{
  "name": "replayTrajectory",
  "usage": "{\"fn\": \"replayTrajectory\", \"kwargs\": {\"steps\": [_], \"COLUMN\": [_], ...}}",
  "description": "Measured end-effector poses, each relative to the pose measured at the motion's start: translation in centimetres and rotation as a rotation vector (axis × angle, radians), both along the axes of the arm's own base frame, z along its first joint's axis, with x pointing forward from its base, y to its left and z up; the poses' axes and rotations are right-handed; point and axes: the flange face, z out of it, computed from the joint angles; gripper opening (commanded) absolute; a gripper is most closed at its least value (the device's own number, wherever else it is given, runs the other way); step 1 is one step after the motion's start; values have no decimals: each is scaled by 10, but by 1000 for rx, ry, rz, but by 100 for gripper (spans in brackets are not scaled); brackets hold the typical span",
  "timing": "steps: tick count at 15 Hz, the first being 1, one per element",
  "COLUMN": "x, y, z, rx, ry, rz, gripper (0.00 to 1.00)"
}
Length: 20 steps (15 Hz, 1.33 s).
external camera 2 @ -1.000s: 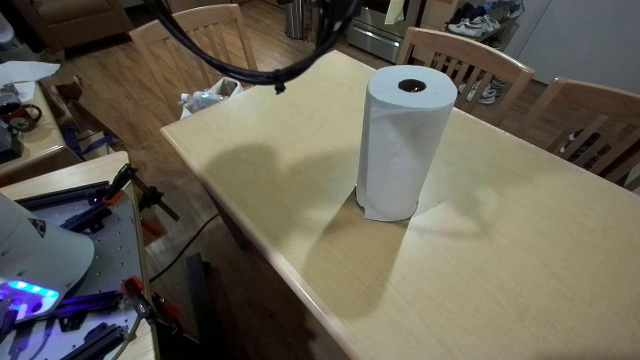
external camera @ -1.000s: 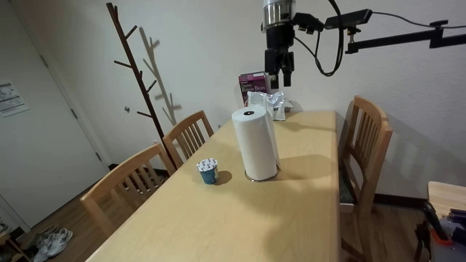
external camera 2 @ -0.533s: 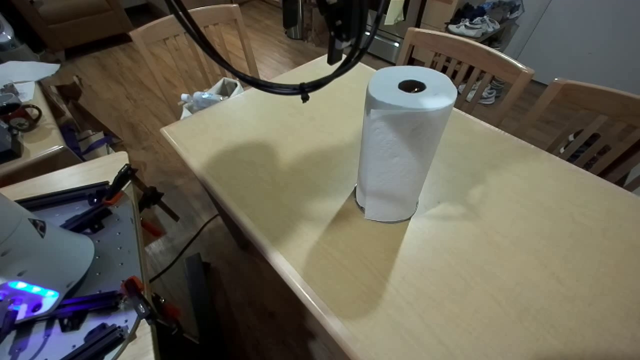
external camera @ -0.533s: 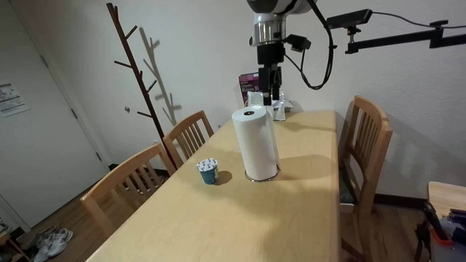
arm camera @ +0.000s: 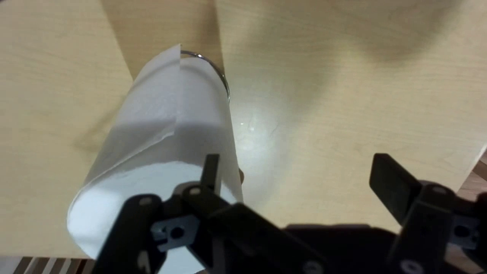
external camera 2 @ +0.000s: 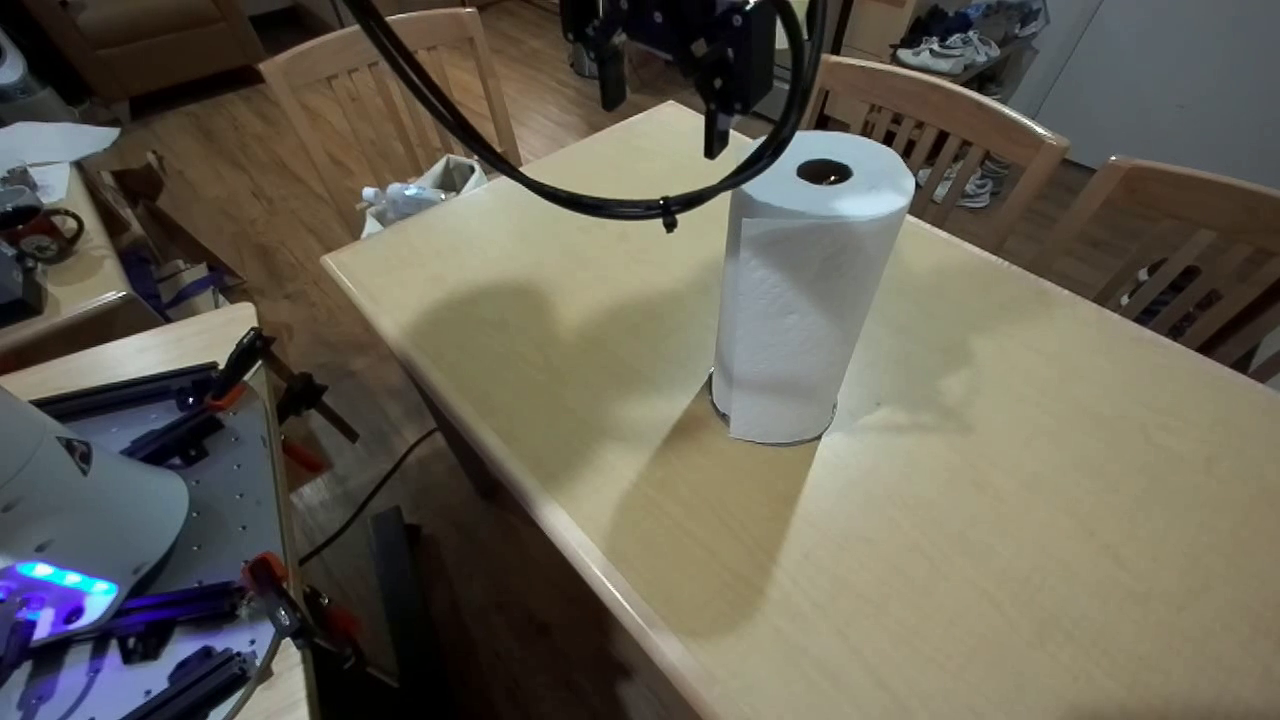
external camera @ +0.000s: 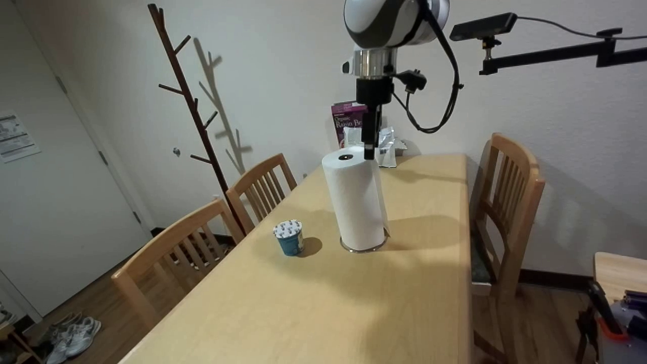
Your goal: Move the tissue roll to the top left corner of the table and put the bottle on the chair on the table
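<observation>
In the wrist view the tissue roll [arm camera: 156,152] stands upright on the table [arm camera: 342,129], left of the wide-spread gripper [arm camera: 296,171], so straddling it should need a leftward shift, though any contact is unclear.

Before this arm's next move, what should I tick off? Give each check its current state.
1. Jaws open: ok, wide apart in the wrist view.
2. Paper towel roll upright on the table: ok.
3. Jaws astride the roll: not ok; in the wrist view one overlaps it, the other stands off to the side.
4. Cup apart from the roll: ok, a gap shows in an exterior view.
5. Bottle resting on the chair: cannot tell; the seat doesn't show.
</observation>
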Motion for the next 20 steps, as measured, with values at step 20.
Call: {"fn": "replayTrajectory", "kwargs": {"steps": [20], "x": [25], "y": [2], "z": [-26], "rx": [-83], "ry": [-161], "rz": [231], "gripper": [100]}}
